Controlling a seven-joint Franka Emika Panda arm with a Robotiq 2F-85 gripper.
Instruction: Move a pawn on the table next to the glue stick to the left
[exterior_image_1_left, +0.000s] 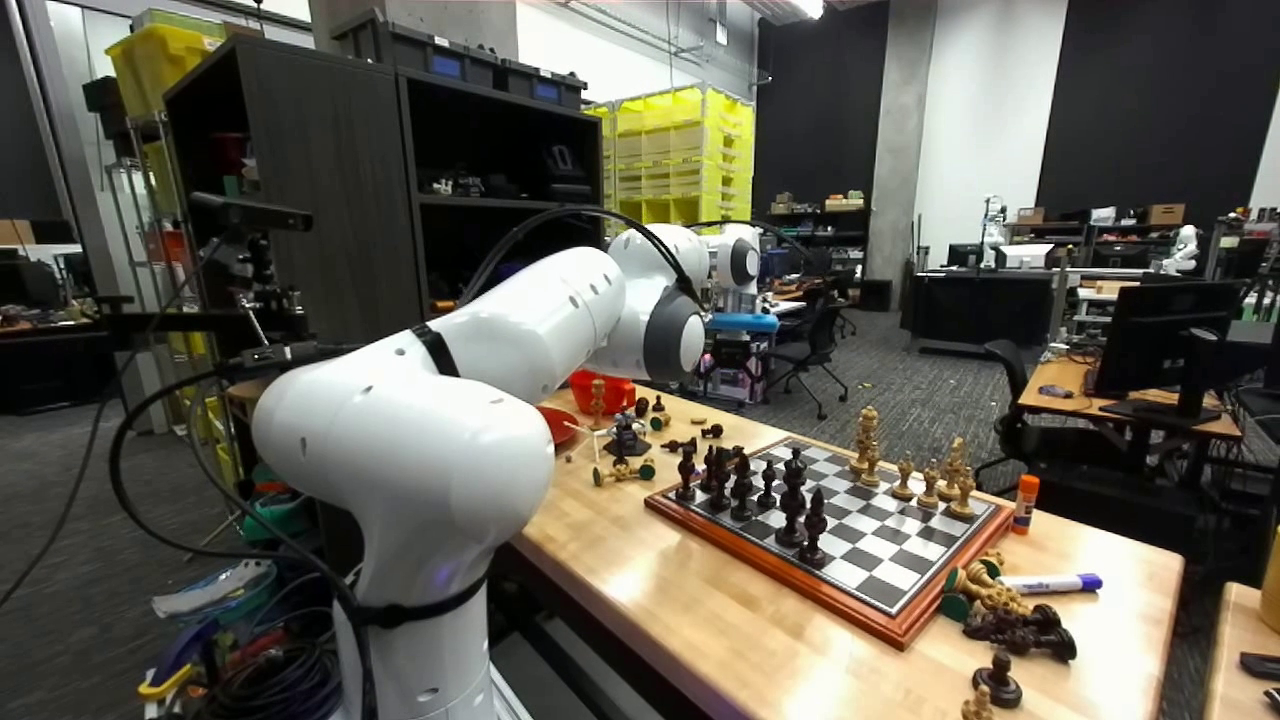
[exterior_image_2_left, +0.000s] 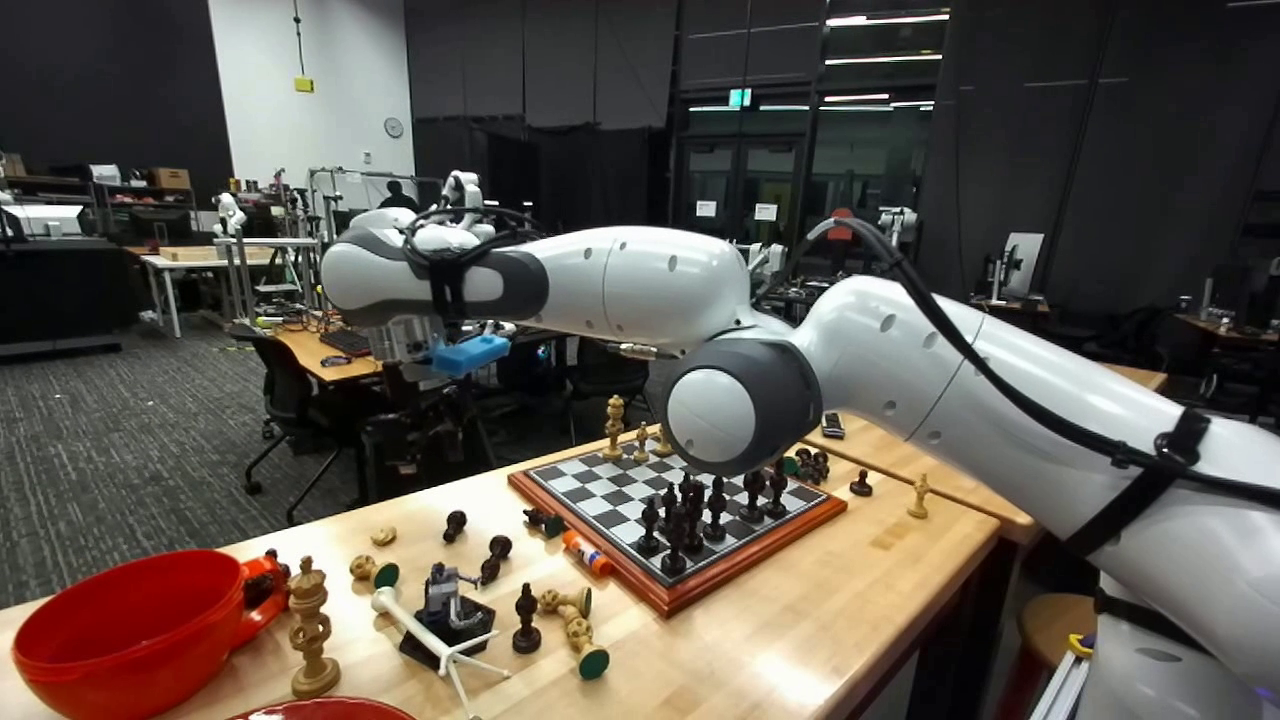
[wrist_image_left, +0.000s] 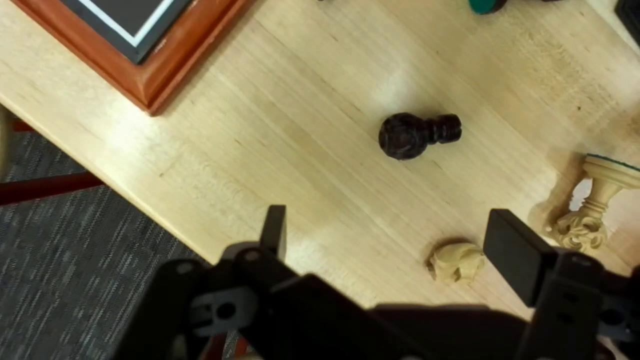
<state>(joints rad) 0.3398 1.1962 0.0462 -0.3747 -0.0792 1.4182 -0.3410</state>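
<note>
My gripper (wrist_image_left: 390, 220) is open and empty above the pale wood table (wrist_image_left: 320, 165). In the wrist view a dark piece (wrist_image_left: 417, 135) lies ahead of the fingers, and a pale piece (wrist_image_left: 456, 262) shows beside the right finger. An orange glue stick (exterior_image_2_left: 587, 553) lies against the chessboard's side, with a dark green-based piece (exterior_image_2_left: 543, 521) lying beside it. Another orange glue stick (exterior_image_1_left: 1025, 503) stands at the board's other end. I cannot tell which piece is the pawn meant. In an exterior view the wrist hangs low over the table's far edge; the arm hides the gripper in another.
The chessboard (exterior_image_2_left: 650, 590) bears standing dark and pale pieces. A red bowl (exterior_image_2_left: 130, 640), a tall pale piece (exterior_image_2_left: 312, 640), a white tripod (exterior_image_2_left: 430, 635) and a small black figure (exterior_image_2_left: 445, 600) stand nearby. A marker (exterior_image_1_left: 1050, 583) and several fallen pieces lie at the other end.
</note>
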